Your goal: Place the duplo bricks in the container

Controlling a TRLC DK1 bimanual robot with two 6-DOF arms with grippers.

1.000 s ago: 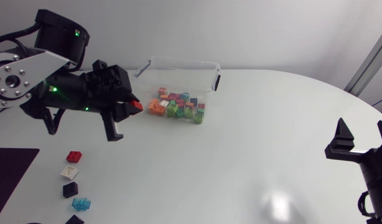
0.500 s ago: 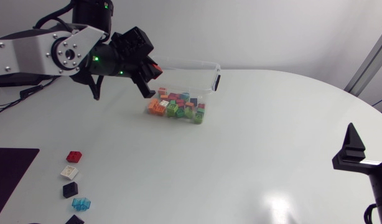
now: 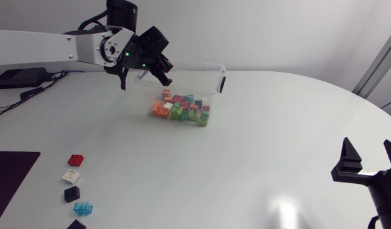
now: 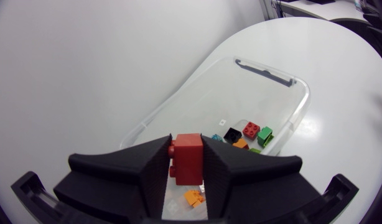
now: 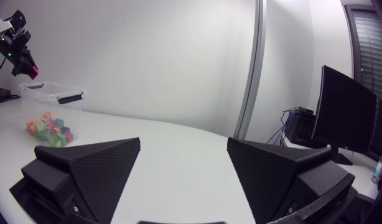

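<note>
My left gripper (image 3: 163, 71) hangs over the left end of the clear plastic container (image 3: 190, 64), shut on a red duplo brick (image 4: 188, 160) that stands between its fingers in the left wrist view. Beneath it the container (image 4: 275, 78) holds several bricks (image 3: 180, 108) in orange, green, red and black. Loose bricks lie at the near left of the table: a red one (image 3: 75, 160), a white one (image 3: 71, 177), a black one (image 3: 72, 194) and a translucent blue one (image 3: 83, 208). My right gripper (image 3: 370, 159) stands open near the right edge, nothing between its fingers (image 5: 85, 168).
A dark mat (image 3: 11, 184) lies at the near left corner, beside the loose bricks. Another black brick (image 3: 76, 224) sits at the near edge. The container's black handle (image 3: 221, 83) is on its right end.
My left arm has swung from the table's left side back and to the right, carrying the red brick over the container. My right gripper shifted only slightly.
</note>
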